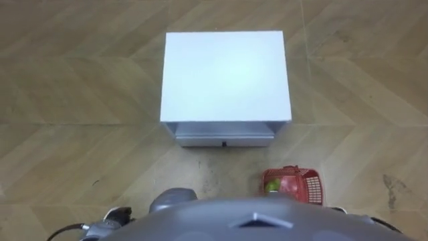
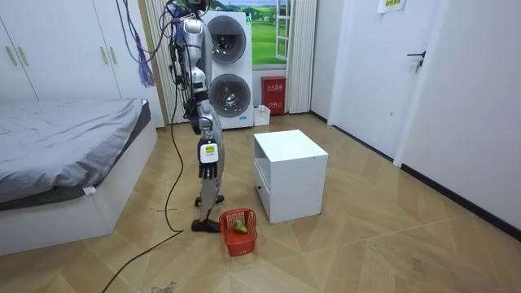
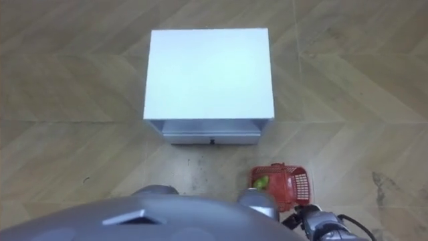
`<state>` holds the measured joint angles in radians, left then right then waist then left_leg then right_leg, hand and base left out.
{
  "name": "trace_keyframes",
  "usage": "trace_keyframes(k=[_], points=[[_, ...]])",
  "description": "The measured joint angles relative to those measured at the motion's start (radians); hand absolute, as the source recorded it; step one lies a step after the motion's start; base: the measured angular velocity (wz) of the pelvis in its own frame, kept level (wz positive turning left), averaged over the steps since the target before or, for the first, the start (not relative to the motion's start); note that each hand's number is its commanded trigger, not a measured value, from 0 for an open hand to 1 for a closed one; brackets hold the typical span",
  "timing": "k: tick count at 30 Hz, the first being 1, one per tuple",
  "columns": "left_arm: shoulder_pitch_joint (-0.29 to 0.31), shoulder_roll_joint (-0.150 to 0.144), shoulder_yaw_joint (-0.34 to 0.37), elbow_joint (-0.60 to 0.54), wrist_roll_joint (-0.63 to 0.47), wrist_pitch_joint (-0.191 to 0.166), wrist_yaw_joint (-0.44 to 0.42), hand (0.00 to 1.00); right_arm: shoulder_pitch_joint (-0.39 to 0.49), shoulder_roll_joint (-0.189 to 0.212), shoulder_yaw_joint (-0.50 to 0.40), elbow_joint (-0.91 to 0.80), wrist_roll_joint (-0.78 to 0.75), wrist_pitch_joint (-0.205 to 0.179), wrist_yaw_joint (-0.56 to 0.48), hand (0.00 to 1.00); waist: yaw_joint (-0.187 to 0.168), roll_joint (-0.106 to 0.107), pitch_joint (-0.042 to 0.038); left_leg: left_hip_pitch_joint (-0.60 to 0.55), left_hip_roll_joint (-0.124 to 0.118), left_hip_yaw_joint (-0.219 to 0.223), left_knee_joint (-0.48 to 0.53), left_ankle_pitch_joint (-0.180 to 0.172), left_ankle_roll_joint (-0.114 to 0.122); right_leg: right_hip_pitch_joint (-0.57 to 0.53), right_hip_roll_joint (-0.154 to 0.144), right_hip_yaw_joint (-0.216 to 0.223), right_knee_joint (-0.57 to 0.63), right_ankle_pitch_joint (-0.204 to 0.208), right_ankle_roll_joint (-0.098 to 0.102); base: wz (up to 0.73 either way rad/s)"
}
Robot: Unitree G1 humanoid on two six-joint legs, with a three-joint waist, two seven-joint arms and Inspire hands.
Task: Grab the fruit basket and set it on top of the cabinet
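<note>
So the red fruit basket [image 1: 294, 185] is parked on the wood floor [image 1: 80, 80], just off the robot's right foot and a little in front of the white bedside cabinet [image 1: 225, 77]. It's near the cabinet's corner but not touching it. A green fruit [image 1: 271, 188] can be seen inside, tucked toward the robot's side. Nothing is carried on the cabinet top, and its drawer [image 1: 225, 139] is turned toward the robot.

The robot is stood upright, squared up to the cabinet, with the basket low and off to its right. That's probably why nothing has been grabbed yet: from that height the basket can't be reached without a bend or a kneel.

The right robot hand [image 2: 209, 168] is seen in the room view hanging by the thigh, well above the basket, with nothing held. Whether it's open or closed can't be told at that distance. Same for the left robot hand [image 1: 118, 215], glimpsed at the bottom edge on the far side from the basket.

The right side would be guessed as the one to use, since the basket sits there. Where the handle lies can't be made out.
</note>
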<state>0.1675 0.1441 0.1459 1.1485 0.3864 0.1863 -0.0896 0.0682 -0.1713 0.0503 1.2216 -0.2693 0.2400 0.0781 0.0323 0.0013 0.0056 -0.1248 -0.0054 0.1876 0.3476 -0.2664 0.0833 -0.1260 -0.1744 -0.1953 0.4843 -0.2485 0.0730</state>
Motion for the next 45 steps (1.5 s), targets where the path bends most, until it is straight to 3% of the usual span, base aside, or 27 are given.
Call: trace_keyframes(k=[1,2,4,6,8,9,10,11,12,13,14,15,16,17,18,19,20,22,23,26,31,34,37,40,45], points=[[0.012,0.008,0.006,0.0,0.001,-0.003,0.0,0.0,0.011,-0.002,-0.016,-0.001,0.002,0.002,-0.001,0.0,0.003,-0.012,-0.0018,-0.003,-0.015,0.006,0.002,0.002,0.011,-0.006,-0.035,-0.008,0.17,-0.016,-0.003,0.2],[0.026,0.014,0.007,-0.005,-0.003,-0.005,0.0,0.0,0.007,-0.008,-0.017,-0.005,0.015,-0.001,-0.008,0.0,0.015,-0.025,-0.0059,-0.012,-0.03,0.01,0.01,0.0,0.021,0.017,-0.06,-0.003,0.299,-0.005,-0.01,0.08],[0.023,0.021,0.006,-0.002,-0.015,-0.006,-0.001,0.0,-0.014,-0.019,-0.007,-0.011,0.034,-0.017,-0.03,0.0,0.046,-0.041,-0.012,-0.055,-0.034,0.023,0.042,-0.004,0.027,0.072,-0.07,0.009,0.369,0.03,-0.017,-0.19],[0.014,0.028,0.006,-0.002,-0.046,-0.018,0.0,0.0,-0.038,-0.03,-0.007,-0.016,0.048,-0.034,-0.052,0.0,0.057,-0.056,-0.0156,-0.12,-0.03,0.02,0.082,0.0,0.033,0.129,-0.069,0.007,0.328,0.093,-0.028,-0.08],[-0.024,0.038,0.006,0.01,-0.075,-0.025,0.01,0.0,-0.097,-0.03,-0.004,-0.027,0.062,-0.046,-0.074,0.0,0.049,-0.055,-0.0076,-0.239,-0.007,0.012,0.171,0.0,0.033,0.171,-0.071,-0.001,0.214,0.183,-0.02,0.0],[-0.036,0.044,0.006,0.01,-0.084,-0.026,0.018,0.0,-0.114,-0.027,-0.004,-0.026,0.081,-0.054,-0.077,0.0,0.044,-0.061,-0.0022,-0.271,-0.006,0.005,0.204,0.0,0.033,0.177,-0.073,0.0,0.173,0.196,-0.018,0.21],[-0.075,0.056,-0.004,0.011,-0.11,-0.026,0.038,0.0,-0.149,-0.019,0.002,-0.027,0.131,-0.075,-0.08,0.0,0.028,-0.066,0.0043,-0.358,-0.003,-0.033,0.29,0.0,0.033,0.179,-0.054,0.0,0.131,0.136,0.007,0.17],[-0.112,0.055,-0.006,0.013,-0.123,-0.032,0.057,0.0,-0.183,-0.016,0.007,-0.026,0.162,-0.084,-0.083,0.0,0.03,-0.057,0.0241,-0.43,0.015,-0.064,0.383,-0.001,0.033,0.166,-0.01,0.006,0.12,0.102,0.011,0.15],[-0.122,0.054,-0.01,0.014,-0.122,-0.043,0.061,0.0,-0.198,-0.011,0.007,-0.028,0.174,-0.085,-0.086,0.0,0.037,-0.038,0.0218,-0.468,0.02,-0.08,0.42,0.0,0.036,0.152,0.009,0.01,0.127,0.098,0.016,0.14],[-0.148,0.057,-0.026,0.015,-0.12,-0.065,0.069,0.0,-0.207,-0.007,0.007,-0.039,0.203,-0.087,-0.096,0.0,0.043,-0.046,-0.0051,-0.521,-0.029,-0.102,0.412,0.009,0.033,0.102,0.016,0.047,0.18,0.051,0.039,0.29],[-0.184,0.071,-0.057,0.026,-0.131,-0.088,0.088,0.0,-0.248,-0.006,0.008,-0.033,0.241,-0.091,-0.104,0.0,0.047,-0.06,-0.0032,-0.581,-0.038,-0.093,0.449,-0.025,0.063,0.038,-0.003,0.063,0.337,-0.007,0.062,0.55],[-0.222,0.086,-0.076,0.033,-0.144,-0.097,0.101,0.0,-0.272,-0.003,0.008,-0.03,0.268,-0.102,-0.107,0.0,0.045,-0.086,0.0123,-0.617,-0.048,-0.067,0.5,-0.046,0.076,0.01,-0.027,0.065,0.439,-0.018,0.06,0.62],[-0.266,0.092,-0.082,0.036,-0.151,-0.107,0.127,0.0,-0.313,-0.009,0.004,-0.019,0.298,-0.125,-0.112,0.0,0.057,-0.107,0.02,-0.702,-0.051,-0.056,0.619,-0.086,0.083,-0.028,-0.046,0.064,0.561,-0.037,0.055,0.45],[-0.291,0.092,-0.084,0.045,-0.161,-0.109,0.145,0.0,-0.358,-0.021,0.003,-0.015,0.314,-0.152,-0.122,0.0,0.063,-0.107,0.022,-0.789,-0.039,-0.057,0.739,-0.124,0.085,-0.065,-0.052,0.059,0.637,-0.137,0.053,0.2],[-0.298,0.095,-0.092,0.055,-0.164,-0.107,0.151,0.0,-0.385,-0.024,0.003,-0.02,0.319,-0.164,-0.129,0.0,0.065,-0.107,0.0222,-0.821,-0.04,-0.057,0.787,-0.139,0.087,-0.082,-0.056,0.056,0.675,-0.186,0.049,0.04],[-0.303,0.098,-0.099,0.074,-0.188,-0.103,0.157,0.0,-0.414,-0.029,0.002,-0.026,0.33,-0.192,-0.133,0.0,0.061,-0.107,0.022,-0.871,-0.04,-0.052,0.874,-0.169,0.09,-0.105,-0.069,0.064,0.76,-0.263,0.043,0.06],[-0.302,0.099,-0.11,0.093,-0.201,-0.103,0.166,0.0,-0.438,-0.036,-0.008,-0.035,0.347,-0.206,-0.135,0.0,0.06,-0.108,0.0227,-0.903,-0.043,-0.042,0.944,-0.202,0.087,-0.126,-0.096,0.062,0.855,-0.308,0.037,0.04],[-0.291,0.099,-0.13,0.11,-0.232,-0.105,0.185,0.0,-0.441,-0.041,-0.015,-0.063,0.374,-0.206,-0.147,0.0,0.062,-0.111,0.0231,-0.933,-0.049,-0.018,1.035,-0.242,0.101,-0.149,-0.134,0.073,0.99,-0.339,0.034,0.08],[-0.283,0.099,-0.143,0.122,-0.25,-0.107,0.2,0.0,-0.441,-0.045,-0.019,-0.074,0.384,-0.204,-0.152,0.0,0.058,-0.118,0.0228,-0.951,-0.063,-0.001,1.081,-0.259,0.106,-0.169,-0.16,0.097,1.074,-0.345,0.034,0.16],[-0.282,0.106,-0.177,0.158,-0.308,-0.126,0.229,0.0,-0.436,-0.067,-0.036,-0.123,0.406,-0.204,-0.169,0.0,0.033,-0.118,0.0239,-1.005,-0.095,0.033,1.199,-0.291,0.132,-0.203,-0.196,0.137,1.262,-0.349,0.027,0.33],[-0.274,0.116,-0.194,0.167,-0.317,-0.161,0.255,0.0,-0.436,-0.071,-0.074,-0.195,0.448,-0.212,-0.181,0.0,0.009,-0.136,0.0318,-1.058,-0.099,0.06,1.328,-0.329,0.147,-0.222,-0.21,0.177,1.433,-0.352,0.029,0.14],[-0.259,0.117,-0.23,0.167,-0.317,-0.189,0.282,0.0,-0.435,-0.071,-0.076,-0.242,0.471,-0.228,-0.212,0.0,-0.027,-0.144,0.033,-1.069,-0.113,0.063,1.375,-0.34,0.146,-0.203,-0.209,0.183,1.493,-0.353,0.03,0.17],[-0.255,0.117,-0.261,0.173,-0.318,-0.208,0.285,0.0,-0.435,-0.071,-0.083,-0.28,0.467,-0.243,-0.252,0.0,-0.042,-0.149,0.0336,-1.071,-0.111,0.07,1.396,-0.34,0.143,-0.204,-0.212,0.197,1.538,-0.353,0.03,0.03],[-0.246,0.119,-0.294,0.181,-0.357,-0.225,0.31,0.0,-0.435,-0.068,-0.083,-0.295,0.442,-0.249,-0.306,0.0,-0.056,-0.157,0.0322,-1.08,-0.107,0.077,1.4,-0.33,0.125,-0.221,-0.226,0.207,1.571,-0.36,0.039,-0.02],[-0.196,0.119,-0.311,0.192,-0.357,-0.238,0.316,0.0,-0.435,-0.069,-0.083,-0.296,0.412,-0.249,-0.365,0.0,-0.072,-0.159,0.0323,-1.096,-0.091,0.078,1.4,-0.316,0.096,-0.245,-0.231,0.214,1.606,-0.384,0.033,-0.04]])
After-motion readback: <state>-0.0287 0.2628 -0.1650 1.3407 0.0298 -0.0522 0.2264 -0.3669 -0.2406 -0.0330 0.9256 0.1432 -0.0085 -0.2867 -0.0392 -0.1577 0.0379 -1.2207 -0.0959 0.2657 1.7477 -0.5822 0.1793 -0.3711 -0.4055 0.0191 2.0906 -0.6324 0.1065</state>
